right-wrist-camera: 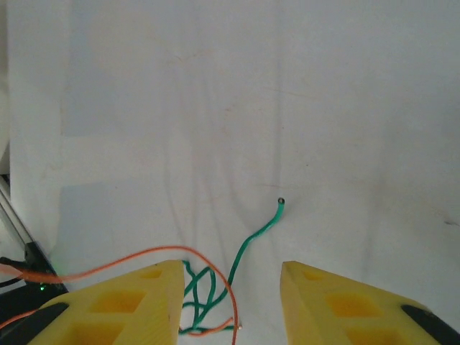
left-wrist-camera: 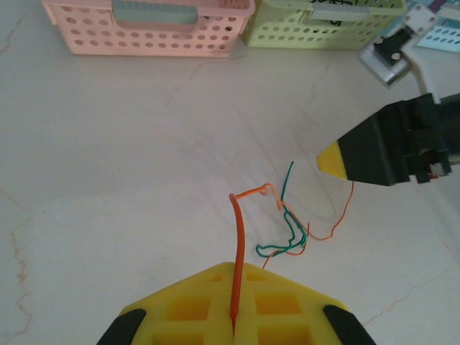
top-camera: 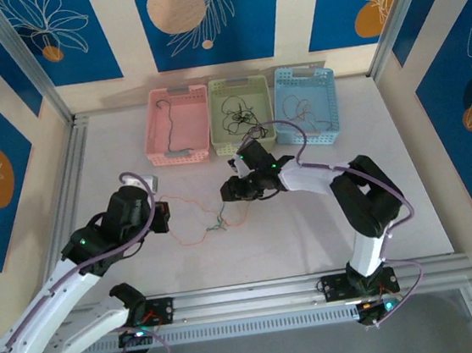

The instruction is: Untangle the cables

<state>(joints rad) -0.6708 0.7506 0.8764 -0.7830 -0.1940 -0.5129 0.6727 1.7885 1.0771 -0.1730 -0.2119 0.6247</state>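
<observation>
Cables point(top-camera: 218, 225) sit in a small knot on the surface point(top-camera: 311, 236) between the two hands, in front of the baskets. The left hand point(left-wrist-camera: 234, 302) is pinched tight on one end of the orange cable point(left-wrist-camera: 238, 237), which rises from its pads and runs to the knot. The right hand point(right-wrist-camera: 233, 287) has its jaws apart, one on each side of the green cable point(right-wrist-camera: 251, 233), and grips nothing.

We see three risks. The orange cable also crosses the gap between the right hand's jaws, so a careless close could catch both colours, and a pull would then tighten the knot. These wires are far thinner than a finger, so the green one may slip between the pads or be missed. If the left hand drags hard, the whole knot may slide along without coming apart.

Our count:
- Two hands.
- Two cables in the knot, one orange and one green, though we cannot tell whether the thin orange loop is a separate wire.
- Three baskets: a pink basket point(top-camera: 156, 130), a green basket point(top-camera: 215, 115) and a blue basket point(top-camera: 334, 101). Each already holds cable; the green one holds a black bundle we cannot count.
</observation>
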